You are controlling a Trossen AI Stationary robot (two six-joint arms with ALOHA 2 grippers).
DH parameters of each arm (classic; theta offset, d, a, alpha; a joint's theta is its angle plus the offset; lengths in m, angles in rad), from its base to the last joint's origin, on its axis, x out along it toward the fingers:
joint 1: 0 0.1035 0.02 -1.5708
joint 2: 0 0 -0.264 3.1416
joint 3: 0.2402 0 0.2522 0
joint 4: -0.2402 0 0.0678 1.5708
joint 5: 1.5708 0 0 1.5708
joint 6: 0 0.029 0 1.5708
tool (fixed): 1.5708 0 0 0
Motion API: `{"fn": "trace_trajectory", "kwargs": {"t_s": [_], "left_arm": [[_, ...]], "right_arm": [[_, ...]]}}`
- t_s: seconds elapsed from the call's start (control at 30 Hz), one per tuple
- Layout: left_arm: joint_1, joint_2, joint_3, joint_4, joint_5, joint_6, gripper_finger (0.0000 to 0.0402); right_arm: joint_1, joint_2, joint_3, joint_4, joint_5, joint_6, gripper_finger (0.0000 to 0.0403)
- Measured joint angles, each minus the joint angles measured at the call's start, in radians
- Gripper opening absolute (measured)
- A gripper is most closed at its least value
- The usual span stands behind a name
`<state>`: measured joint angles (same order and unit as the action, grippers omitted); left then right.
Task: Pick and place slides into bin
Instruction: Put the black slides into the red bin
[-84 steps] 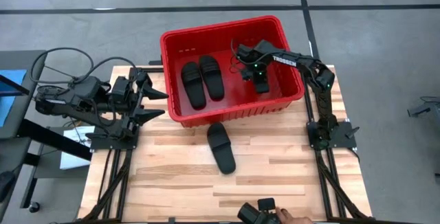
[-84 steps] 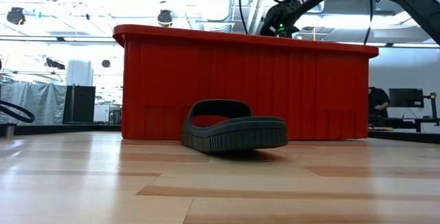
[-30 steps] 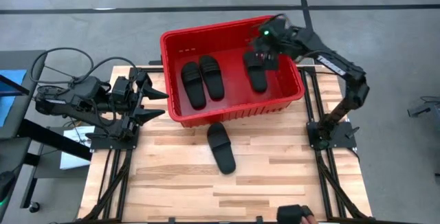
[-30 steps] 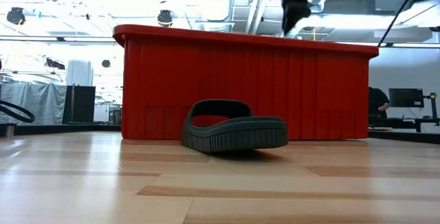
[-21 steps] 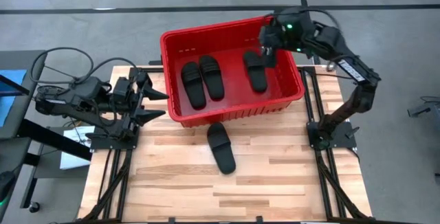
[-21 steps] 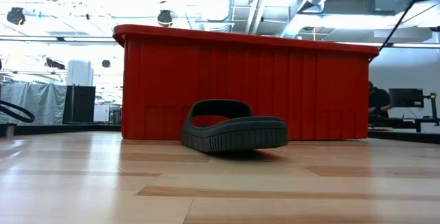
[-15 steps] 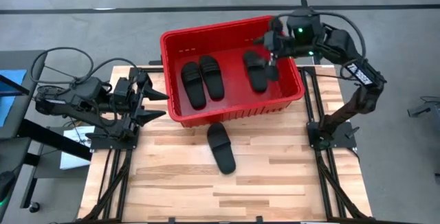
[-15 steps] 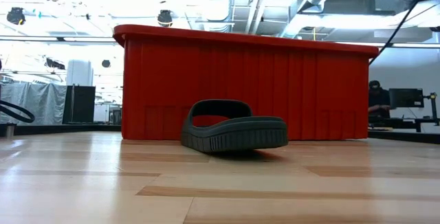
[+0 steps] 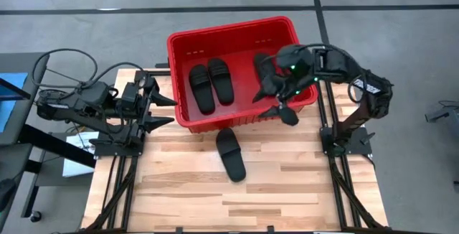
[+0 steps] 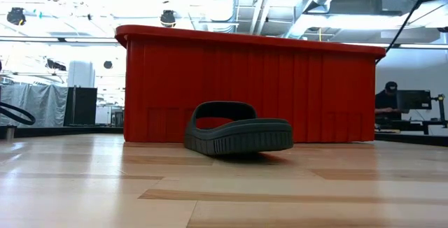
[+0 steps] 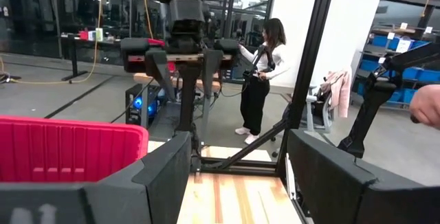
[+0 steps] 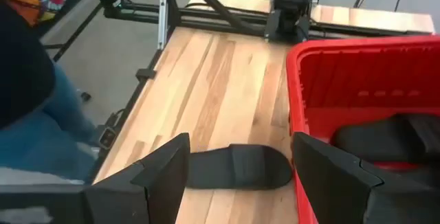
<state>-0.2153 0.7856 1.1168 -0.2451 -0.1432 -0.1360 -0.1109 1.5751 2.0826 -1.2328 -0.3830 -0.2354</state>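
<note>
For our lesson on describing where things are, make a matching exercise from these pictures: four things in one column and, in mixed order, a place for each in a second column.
Column 1:
1. pair of slides
2. single slide
3. right pincer
4. left pincer

Column 2:
A. on the wooden table, in front of the bin
B. beside the bin's left wall, waiting
C. side by side in the bin's left half
D. over the bin's front rim, near its right corner

Pairs: 1-C, 2-A, 3-D, 4-B
</note>
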Motion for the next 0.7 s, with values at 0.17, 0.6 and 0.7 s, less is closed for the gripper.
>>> {"fn": "trace_trajectory", "kwargs": {"t_s": [0.17,0.6,0.7], "left_arm": [[0.000,0.000,0.000,0.000,-0.004,0.000,0.0234],[0.000,0.000,0.000,-0.006,-0.004,0.000,0.0234],[0.000,0.000,0.000,-0.007,-0.004,0.000,0.0234]], "right_arm": [[0.042,0.041,0.003,0.004,0.058,0.001,0.0249],[0.124,0.208,0.001,-0.105,0.124,0.053,0.0237],[0.152,0.237,0.001,-0.099,0.123,0.078,0.0222]]}}
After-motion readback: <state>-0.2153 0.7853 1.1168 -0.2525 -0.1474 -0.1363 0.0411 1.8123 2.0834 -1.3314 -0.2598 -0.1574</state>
